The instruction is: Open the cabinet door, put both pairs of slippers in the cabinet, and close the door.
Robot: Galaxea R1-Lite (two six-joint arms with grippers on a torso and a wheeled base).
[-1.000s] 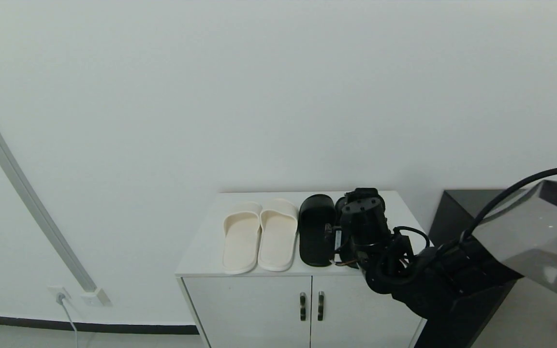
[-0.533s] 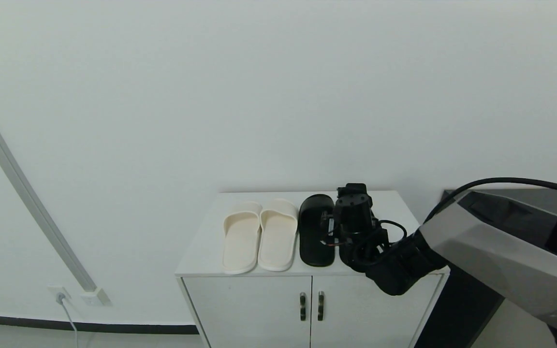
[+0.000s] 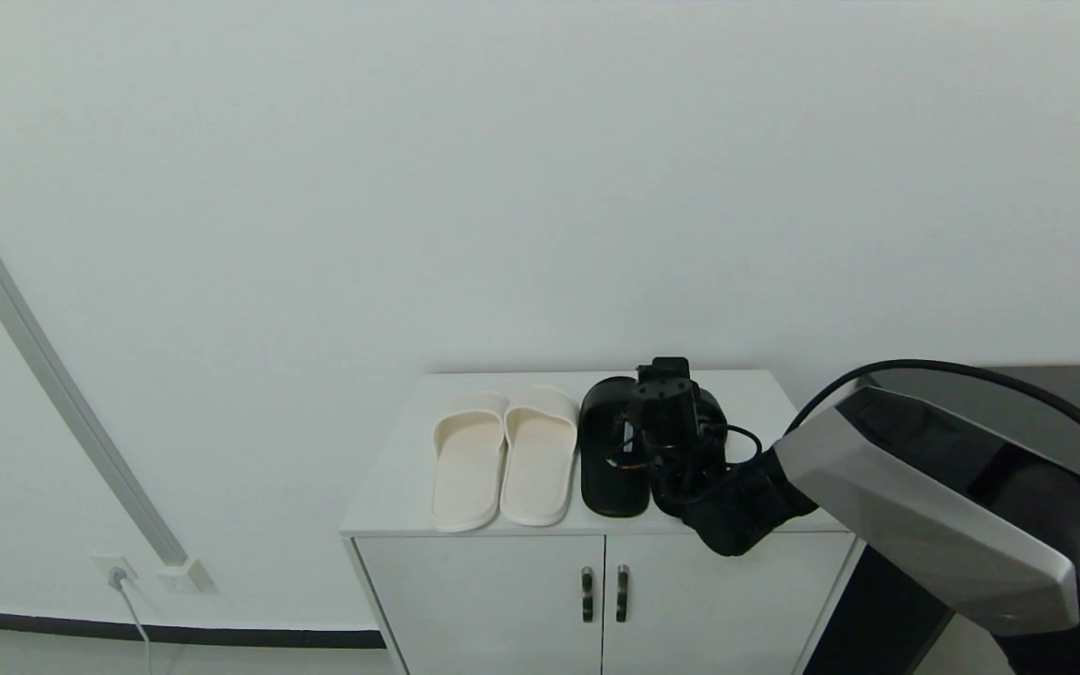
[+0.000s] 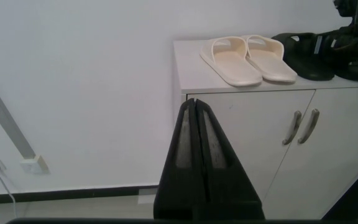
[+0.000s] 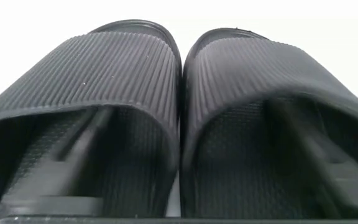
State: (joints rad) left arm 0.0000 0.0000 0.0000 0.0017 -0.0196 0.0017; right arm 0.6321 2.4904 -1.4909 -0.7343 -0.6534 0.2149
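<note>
White cabinet (image 3: 390, 487) top, by wall: blk ribbed slippers (image 3: 610, 450) at its R end, cream pair (image 3: 502, 459) just beside them.
Doors (image 3: 493, 600) closed. R gripper (image 5: 190, 112) over the blk pair, fingers spread, one at each slipper's mouth, gripping nothing. L gripper (image 4: 196, 124) low, off cabinet's front-left, fingers pressed together, empty.

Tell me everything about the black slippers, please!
The black slippers are a matching pair, dark and rubbery-looking, with wide ribbed straps. They lie flat, side by side and touching, on top of the white cabinet, just right of the cream slippers. The right gripper sits over them, and one finger seems to reach under each strap.
</note>
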